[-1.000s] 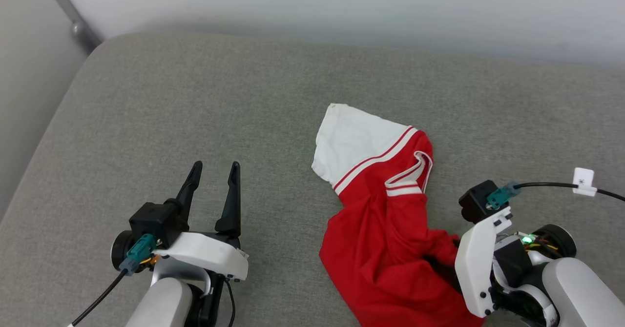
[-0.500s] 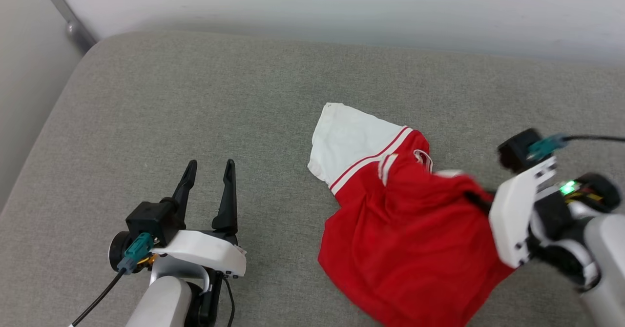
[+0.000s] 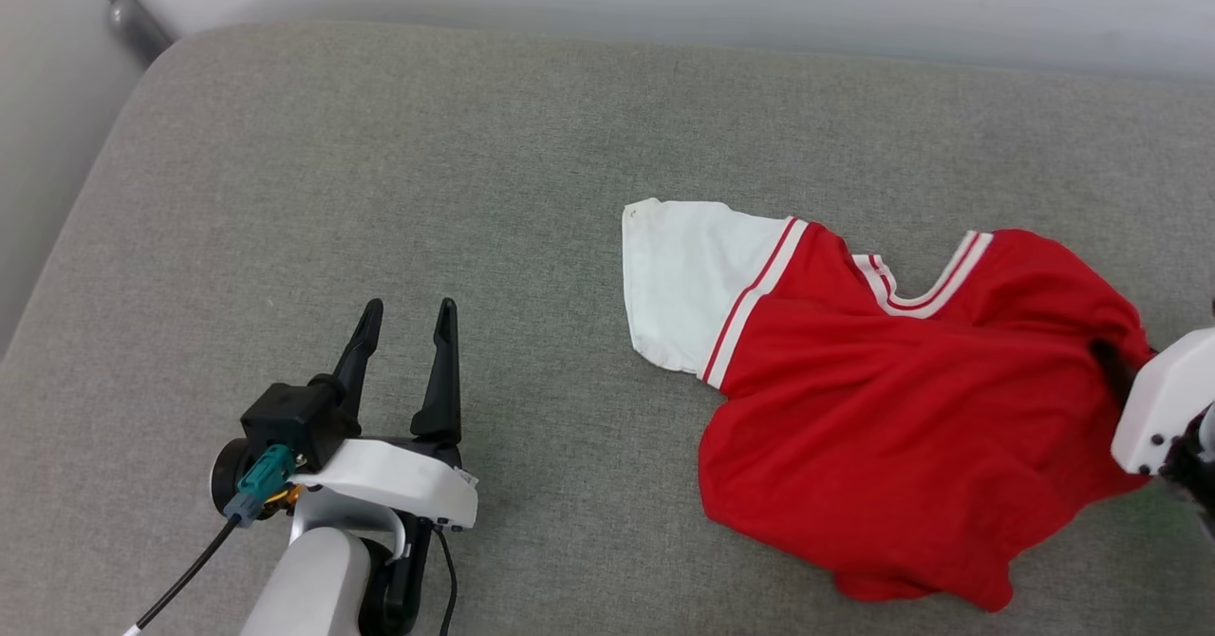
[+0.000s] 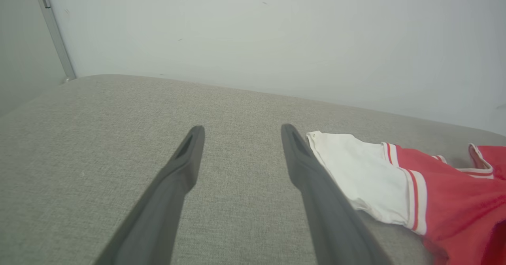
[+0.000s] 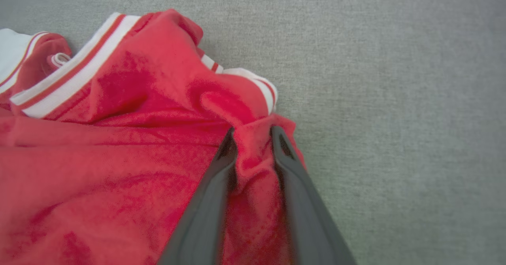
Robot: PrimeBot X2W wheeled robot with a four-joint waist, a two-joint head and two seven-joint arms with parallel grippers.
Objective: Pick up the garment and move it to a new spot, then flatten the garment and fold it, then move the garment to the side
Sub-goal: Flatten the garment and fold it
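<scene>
Two long dark fingers of the left gripper (image 3: 410,308) are standing well apart at the lower left of the head view, holding nothing and pointing out over the bare grey cushion (image 3: 475,161). The left wrist view is showing the same spread fingers with only upholstery between them.

Moving rightward, the garment (image 3: 902,408) is lying on the cushion, right of centre and well apart from that gripper. Its white sleeve (image 3: 676,280) is spreading flat at the garment's left end, with red-and-white trim edging the seam. The striped collar (image 3: 925,287) is curving along the far side. The red body is stretching on towards the right edge, rumpled and bunching at its near hem.

At the far right, the right gripper (image 5: 253,132) is pinching a gathered fold of the red cloth between its nearly closed fingers, beside the garment's right-hand end.
</scene>
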